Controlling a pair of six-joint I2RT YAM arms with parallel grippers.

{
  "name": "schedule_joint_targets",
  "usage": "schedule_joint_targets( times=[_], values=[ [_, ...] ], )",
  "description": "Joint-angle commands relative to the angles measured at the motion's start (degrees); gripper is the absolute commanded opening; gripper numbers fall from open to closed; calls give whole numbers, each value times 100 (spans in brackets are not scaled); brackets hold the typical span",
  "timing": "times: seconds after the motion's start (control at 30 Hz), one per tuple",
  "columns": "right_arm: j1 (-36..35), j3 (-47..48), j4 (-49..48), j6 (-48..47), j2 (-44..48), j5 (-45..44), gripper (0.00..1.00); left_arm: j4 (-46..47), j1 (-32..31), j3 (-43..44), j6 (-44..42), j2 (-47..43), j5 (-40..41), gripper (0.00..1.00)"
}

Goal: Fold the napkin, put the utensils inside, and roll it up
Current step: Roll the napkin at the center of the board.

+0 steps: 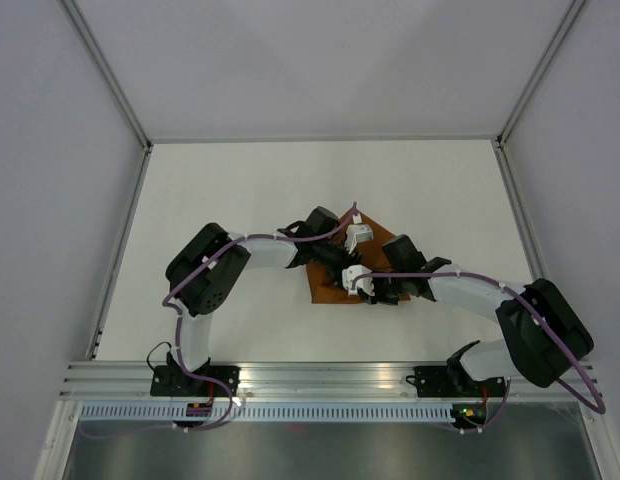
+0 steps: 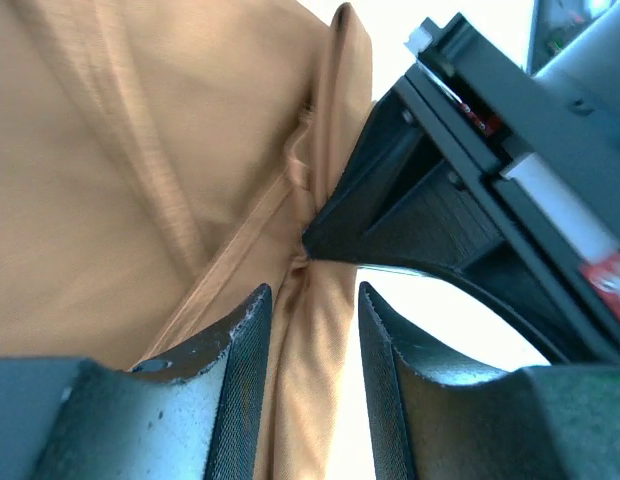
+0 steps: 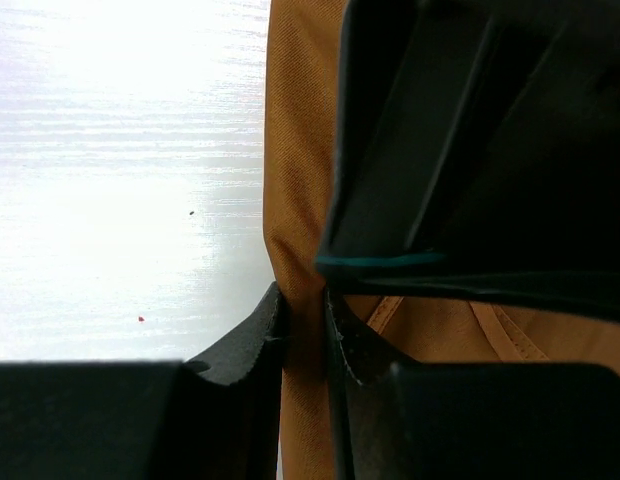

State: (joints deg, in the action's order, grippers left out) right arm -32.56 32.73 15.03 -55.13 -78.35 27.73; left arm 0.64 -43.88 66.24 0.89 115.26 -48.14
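Right gripper fingers sit nearest its lens: narrow gap, filled by the napkin edge, so it reads as pinched on the cloth. From there the edge runs straight up to 12 o'clock. White table covers everything from 9 to 11 o'clock. A dark gripper body fills 1 to 3 o'clock, just above the right finger.

One thin teal line follows that body's lower edge; can't tell what it is.

Left gripper: jaws partly apart. A raised napkin fold runs up through the gap towards 12 o'clock. Can't tell if the pads press it. Cloth spreads flat from 9 to 12 o'clock. The right gripper's black finger comes in from 2 o'clock, its tip touching the same fold just beyond the left fingertips.

Count: one napkin, two grippers, both on it.

Top view: the napkin lies at mid-table, mostly under the two wrists. Orange shows at its 7 o'clock corner and 1 o'clock edge. The left arm reaches in from 8 o'clock, the right from 4 o'clock, grippers close together.

Only the wrist views show the fold and the jaw gaps. Only the right wrist shows the teal line. Only the top view shows the napkin's place on the table.
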Motion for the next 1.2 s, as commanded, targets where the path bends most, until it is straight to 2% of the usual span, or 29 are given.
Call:
schedule_joint_targets(
  times=[0.0,0.17,0.33,0.5,0.63,0.77,0.83,0.93,1.17],
  values=[
    [196,277,1105,-182,-444,479,11,690,125,-355,386,-706,857,45],
    [522,944,1889,-585,-1217,1014,10,1779,362,-1217,860,-1635,2543,47],
    [812,1656,2934,-999,-2182,1446,9,3132,521,-2658,1186,-2639,4134,47],
    [1014,2869,4285,-1490,-3369,1683,9,4197,319,-3651,713,-3387,4681,47],
    [1172,3643,4965,-1614,-4344,1832,9,4339,-155,-3881,-69,-3730,5226,49],
    [1304,4082,5203,-1536,-4742,1868,9,4234,-857,-3882,-966,-3739,5517,54],
    [1348,4162,5212,-1474,-4847,1842,9,3832,-1122,-3672,-1457,-3617,5499,55],
    [1357,4224,5177,-1377,-4883,1807,9,3217,-1535,-3232,-1853,-3117,5421,55],
    [1366,4215,5072,-1246,-4874,1789,9,2802,-2186,-2739,-2119,-2316,5008,58]
  ],
)
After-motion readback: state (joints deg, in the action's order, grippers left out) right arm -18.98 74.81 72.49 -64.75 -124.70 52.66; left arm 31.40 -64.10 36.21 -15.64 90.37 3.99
